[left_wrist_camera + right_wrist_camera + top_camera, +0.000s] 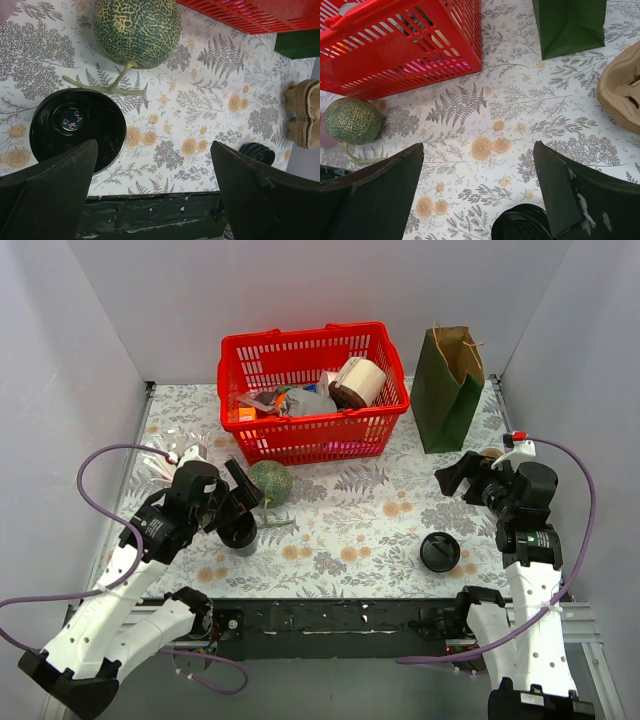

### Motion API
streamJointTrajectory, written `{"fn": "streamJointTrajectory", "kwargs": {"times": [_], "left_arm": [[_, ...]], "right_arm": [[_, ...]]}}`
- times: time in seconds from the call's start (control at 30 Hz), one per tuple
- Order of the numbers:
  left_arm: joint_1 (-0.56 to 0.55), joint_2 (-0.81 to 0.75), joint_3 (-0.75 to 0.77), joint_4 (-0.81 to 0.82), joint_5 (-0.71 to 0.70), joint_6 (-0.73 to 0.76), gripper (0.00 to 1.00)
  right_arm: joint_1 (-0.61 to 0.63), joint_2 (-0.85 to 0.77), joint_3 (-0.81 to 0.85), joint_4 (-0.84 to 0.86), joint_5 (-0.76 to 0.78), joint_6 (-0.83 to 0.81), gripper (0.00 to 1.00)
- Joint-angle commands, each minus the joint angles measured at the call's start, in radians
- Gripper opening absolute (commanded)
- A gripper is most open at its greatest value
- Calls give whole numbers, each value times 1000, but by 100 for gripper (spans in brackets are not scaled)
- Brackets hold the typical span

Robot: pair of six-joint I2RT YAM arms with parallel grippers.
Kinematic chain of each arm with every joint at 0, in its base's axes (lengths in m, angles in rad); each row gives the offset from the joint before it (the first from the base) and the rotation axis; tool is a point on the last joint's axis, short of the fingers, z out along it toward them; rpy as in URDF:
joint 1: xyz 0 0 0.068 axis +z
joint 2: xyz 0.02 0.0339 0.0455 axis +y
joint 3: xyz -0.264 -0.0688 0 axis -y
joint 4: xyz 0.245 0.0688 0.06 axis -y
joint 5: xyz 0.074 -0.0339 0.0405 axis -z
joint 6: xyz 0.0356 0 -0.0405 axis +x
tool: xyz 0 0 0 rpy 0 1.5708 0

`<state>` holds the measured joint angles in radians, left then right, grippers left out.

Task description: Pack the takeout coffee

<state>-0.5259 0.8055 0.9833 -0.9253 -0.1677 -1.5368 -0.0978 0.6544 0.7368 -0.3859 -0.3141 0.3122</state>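
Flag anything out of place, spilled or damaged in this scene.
The black cup stands uncovered on the left, apparently empty. Its lid lies apart from it, well to the right. Nothing looks spilled or damaged.

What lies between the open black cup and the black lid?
Nothing: bare floral tablecloth separates the cup and the lid, clearest in the top view.
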Motion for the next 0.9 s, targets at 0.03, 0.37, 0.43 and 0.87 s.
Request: {"fn": "streamJointTrajectory", "kwargs": {"times": [0.03,0.37,0.43,0.87], "left_arm": [[-2,-8,-15,-23,-29,-20,98],[-2,132,14,-70,-85,-19,72],[-2,141,11,-64,-84,-17,63],[0,224,12,-60,-69,-8,40]], "right_arm": [[0,-1,-5,45,-23,-2,98],[0,43,-27,24,-72,-33,98],[0,47,-24,18,-62,-38,97],[0,76,-45,18,-26,-67,96]]}}
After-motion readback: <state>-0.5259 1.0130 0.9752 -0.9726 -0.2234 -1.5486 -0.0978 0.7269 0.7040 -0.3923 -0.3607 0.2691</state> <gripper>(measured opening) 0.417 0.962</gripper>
